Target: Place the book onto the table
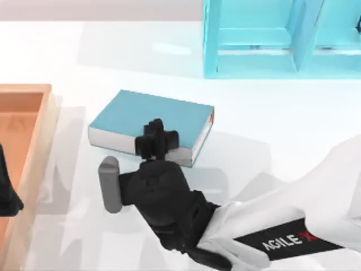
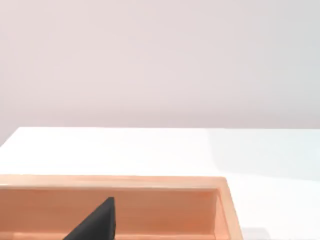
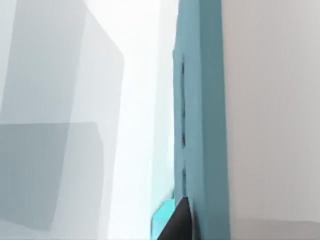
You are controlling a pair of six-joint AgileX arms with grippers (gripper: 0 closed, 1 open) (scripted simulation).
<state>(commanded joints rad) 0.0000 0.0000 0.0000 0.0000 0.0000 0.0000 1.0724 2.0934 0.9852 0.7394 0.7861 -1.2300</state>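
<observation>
Teal book (image 1: 148, 119) under right fingers (image 1: 151, 142)

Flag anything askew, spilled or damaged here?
Nothing stands out. The book looks intact, lying flat over the table, turned slightly off square, with the right gripper at its near edge. The shelf unit and wooden tray look undisturbed. The left gripper sits over the tray.

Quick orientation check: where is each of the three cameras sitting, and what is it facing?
Top view: above the table, looking down on the book, shelf unit and wooden tray; the right pincer sits at the book's near edge, the left arm at the left edge.
Left wrist view: over the tray, facing the table; a dark fingertip shows.
Right wrist view: close against the teal book; one fingertip shows.
Shared: the tray, top and left wrist views.
</observation>
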